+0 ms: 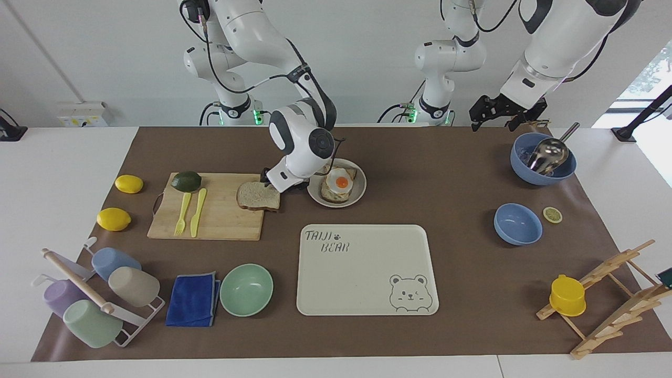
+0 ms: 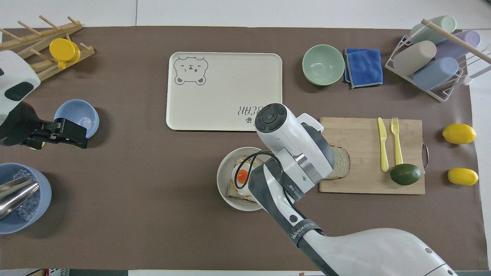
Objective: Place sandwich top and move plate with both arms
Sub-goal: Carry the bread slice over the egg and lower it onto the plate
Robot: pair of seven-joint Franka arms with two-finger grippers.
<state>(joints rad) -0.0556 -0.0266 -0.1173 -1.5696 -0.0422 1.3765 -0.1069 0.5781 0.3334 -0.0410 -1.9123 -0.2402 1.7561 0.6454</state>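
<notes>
The sandwich top (image 1: 258, 196) lies flat on the wooden cutting board (image 1: 220, 220), at the board's edge toward the plate; the overhead view shows it (image 2: 341, 165) partly covered by the right arm. The plate (image 1: 357, 197) sits beside the board and carries the bread slice topped with a fried egg (image 1: 340, 183). My right gripper (image 1: 274, 182) is low over the sandwich top's corner nearest the plate; in the overhead view it is hidden under its own wrist. My left gripper (image 1: 493, 122) waits open and empty in the air next to the blue bowl with the ladle (image 1: 543, 157).
The cream bear-print tray (image 1: 367, 270) lies farther from the robots than the plate. A mint-green bowl (image 1: 246, 289) and a blue cloth (image 1: 193, 299) lie beside it. A knife, a fork and an avocado (image 1: 186, 181) are on the board. A small blue bowl (image 1: 517, 224) stands toward the left arm's end.
</notes>
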